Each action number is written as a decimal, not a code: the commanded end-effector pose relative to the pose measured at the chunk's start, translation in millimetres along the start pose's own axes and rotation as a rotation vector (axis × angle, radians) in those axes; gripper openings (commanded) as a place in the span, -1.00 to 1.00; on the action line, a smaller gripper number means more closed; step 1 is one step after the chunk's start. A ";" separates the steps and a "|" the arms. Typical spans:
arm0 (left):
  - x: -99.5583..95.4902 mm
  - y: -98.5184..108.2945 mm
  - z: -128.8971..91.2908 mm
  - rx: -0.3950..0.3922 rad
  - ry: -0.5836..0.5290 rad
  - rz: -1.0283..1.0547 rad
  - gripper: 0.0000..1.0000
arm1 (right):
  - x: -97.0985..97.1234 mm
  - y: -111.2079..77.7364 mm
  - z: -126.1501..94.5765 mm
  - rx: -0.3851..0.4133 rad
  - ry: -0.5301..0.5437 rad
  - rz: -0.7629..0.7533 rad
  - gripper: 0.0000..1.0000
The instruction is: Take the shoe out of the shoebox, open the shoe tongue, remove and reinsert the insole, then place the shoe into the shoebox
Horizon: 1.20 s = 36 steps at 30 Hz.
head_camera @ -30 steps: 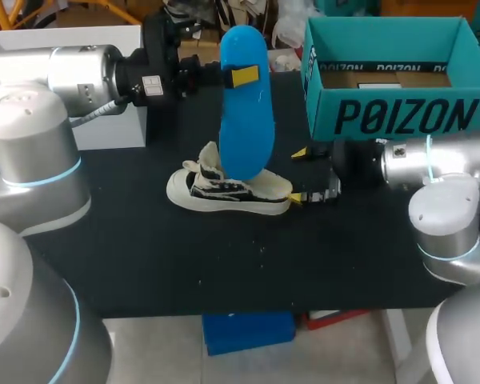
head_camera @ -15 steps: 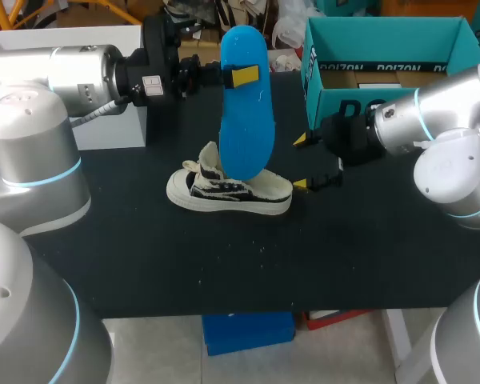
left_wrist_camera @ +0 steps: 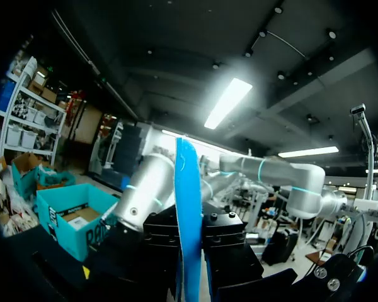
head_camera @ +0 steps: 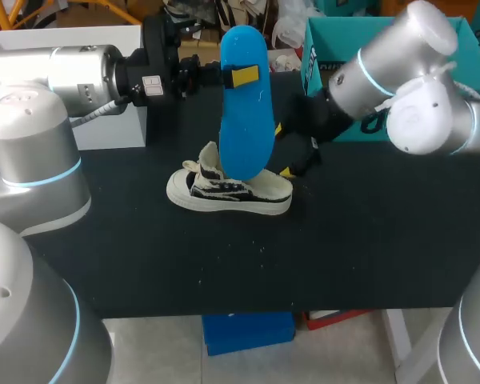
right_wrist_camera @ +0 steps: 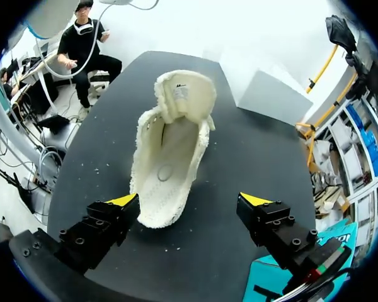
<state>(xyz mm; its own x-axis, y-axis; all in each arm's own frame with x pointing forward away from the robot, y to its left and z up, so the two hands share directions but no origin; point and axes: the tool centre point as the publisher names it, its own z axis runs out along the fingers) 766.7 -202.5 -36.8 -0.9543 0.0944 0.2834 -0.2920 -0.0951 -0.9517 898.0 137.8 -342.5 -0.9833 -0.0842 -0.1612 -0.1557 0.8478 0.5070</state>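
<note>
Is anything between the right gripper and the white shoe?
Nothing visible. Only bare black table lies between the open right gripper and the white canvas shoe; the left gripper holds the blue insole above.

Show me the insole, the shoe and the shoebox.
insole (head_camera: 246, 104), head view, middle of its blue face.
shoe (right_wrist_camera: 167, 167), right wrist view, inside, on the bare footbed.
shoebox (left_wrist_camera: 57, 225), left wrist view, teal side wall.
</note>
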 end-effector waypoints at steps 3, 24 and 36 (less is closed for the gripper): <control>1.1 0.6 1.4 -0.001 -0.007 0.000 -1.00 | -11.6 12.4 14.8 0.408 0.046 0.018 1.00; 1.1 0.6 1.4 -0.001 -0.007 0.000 -1.00 | -14.5 49.8 57.8 0.441 0.120 0.059 1.00; 1.1 0.6 1.4 -0.001 -0.007 0.000 -1.00 | -17.4 37.3 80.4 0.464 0.145 0.088 1.00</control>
<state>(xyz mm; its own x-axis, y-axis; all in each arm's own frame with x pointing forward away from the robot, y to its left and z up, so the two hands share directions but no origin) 766.7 -202.5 -36.8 -0.9543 0.0943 0.2835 -0.2921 -0.0951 -0.9517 912.6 207.0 -383.9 -0.9988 -0.0479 -0.0049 -0.0481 0.9900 0.1327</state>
